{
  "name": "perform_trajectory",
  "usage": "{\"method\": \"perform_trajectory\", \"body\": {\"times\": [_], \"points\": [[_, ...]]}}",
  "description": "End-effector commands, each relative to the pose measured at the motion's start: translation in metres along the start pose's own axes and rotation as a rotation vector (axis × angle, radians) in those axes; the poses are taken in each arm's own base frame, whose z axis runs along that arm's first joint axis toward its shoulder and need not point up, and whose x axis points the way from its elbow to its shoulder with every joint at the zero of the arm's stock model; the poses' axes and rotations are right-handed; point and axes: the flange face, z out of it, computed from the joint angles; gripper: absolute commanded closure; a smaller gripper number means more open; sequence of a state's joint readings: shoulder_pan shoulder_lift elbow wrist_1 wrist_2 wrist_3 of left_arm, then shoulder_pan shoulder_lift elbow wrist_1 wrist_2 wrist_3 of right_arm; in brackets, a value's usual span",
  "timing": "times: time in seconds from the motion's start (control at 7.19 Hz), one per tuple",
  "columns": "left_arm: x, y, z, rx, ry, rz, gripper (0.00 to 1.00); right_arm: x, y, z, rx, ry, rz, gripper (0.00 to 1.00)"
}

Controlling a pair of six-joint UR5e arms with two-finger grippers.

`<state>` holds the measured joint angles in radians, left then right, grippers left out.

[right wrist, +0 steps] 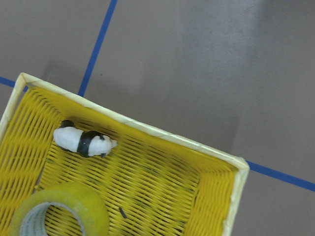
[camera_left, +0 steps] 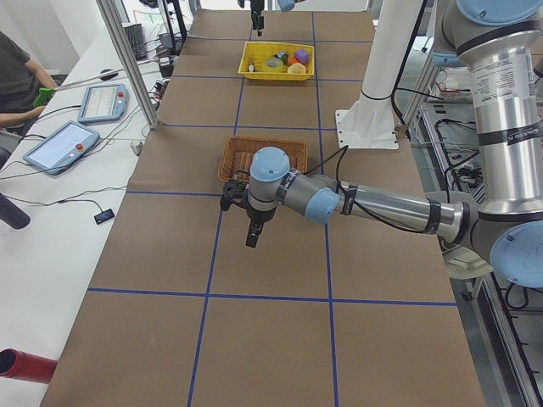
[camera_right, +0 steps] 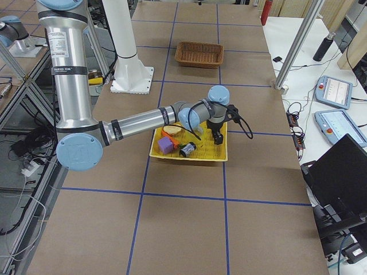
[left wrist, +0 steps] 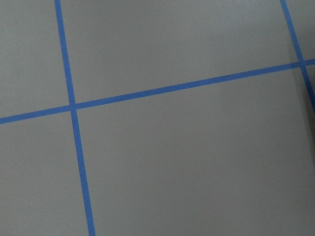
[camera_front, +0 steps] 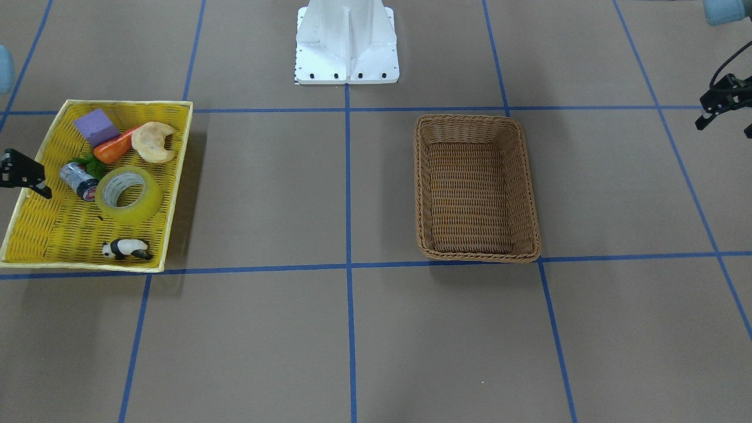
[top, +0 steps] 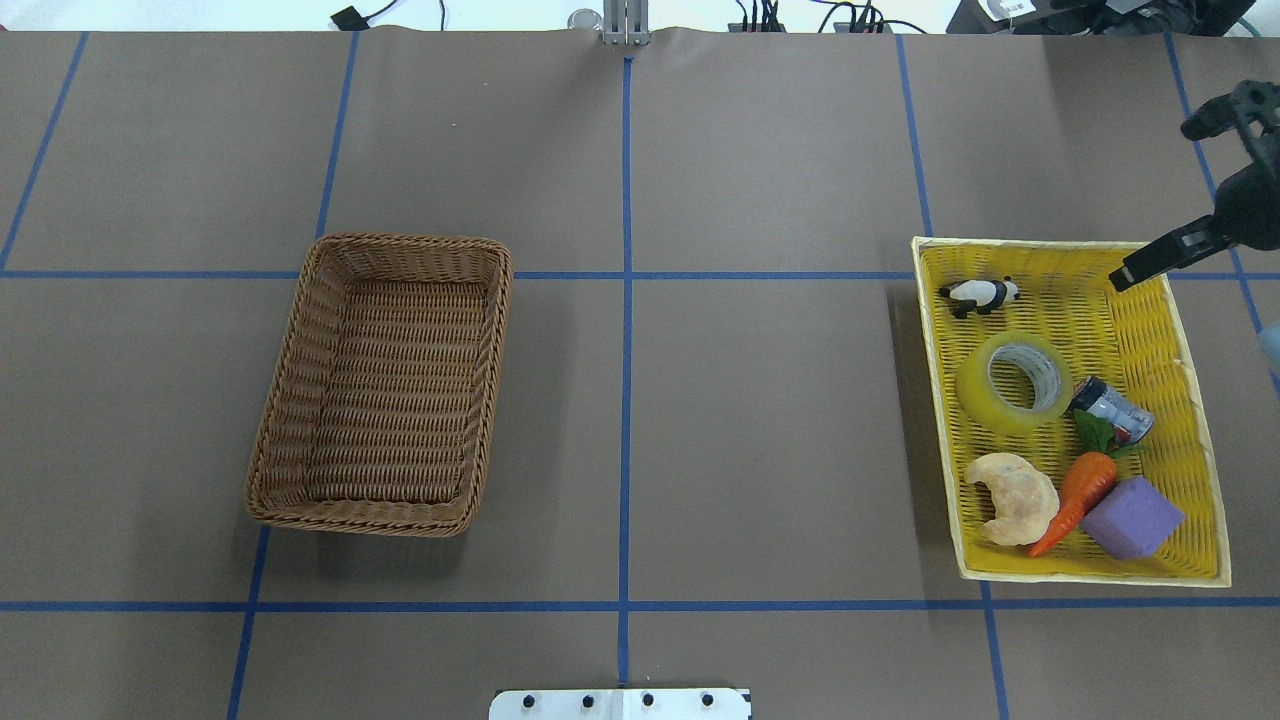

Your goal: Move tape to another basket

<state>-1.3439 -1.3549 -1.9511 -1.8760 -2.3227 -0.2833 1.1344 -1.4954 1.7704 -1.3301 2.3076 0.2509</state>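
The wide translucent yellow-green tape roll (top: 1012, 382) is laid flat, core up for gripping, in the shallow yellow woven tray (top: 1175, 370); the right gripper (top: 1154, 205) is held spread, empty, over its far corner; the left gripper (camera_front: 724, 127) is parked seemingly open, leaving the deep brown wicker basket (top: 285, 410) unobstructed

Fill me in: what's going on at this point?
Nothing is gripped yet. The tape lies flat in the yellow tray beside a small can. The right gripper hovers open over the tray's far end. The wicker basket sits empty, and the left gripper hangs open well off to the basket's side.
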Motion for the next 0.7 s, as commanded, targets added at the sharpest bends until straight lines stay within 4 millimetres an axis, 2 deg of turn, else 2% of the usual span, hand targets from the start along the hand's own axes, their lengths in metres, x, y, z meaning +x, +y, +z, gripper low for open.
{"method": "perform_trajectory", "body": {"times": [0.0,0.42,0.56], "points": [[0.0,0.0,0.0,0.0,0.0,0.004,0.02,-0.048,0.007,0.054,-0.026,0.073,-0.147,0.03],[0.001,-0.001,0.0,0.002,0.002,-0.003,0.02,-0.061,0.018,0.076,-0.073,0.056,-0.173,0.13],[0.001,-0.001,0.0,0.002,0.0,-0.003,0.02,-0.058,0.02,0.084,-0.089,0.052,-0.168,0.14]]}}
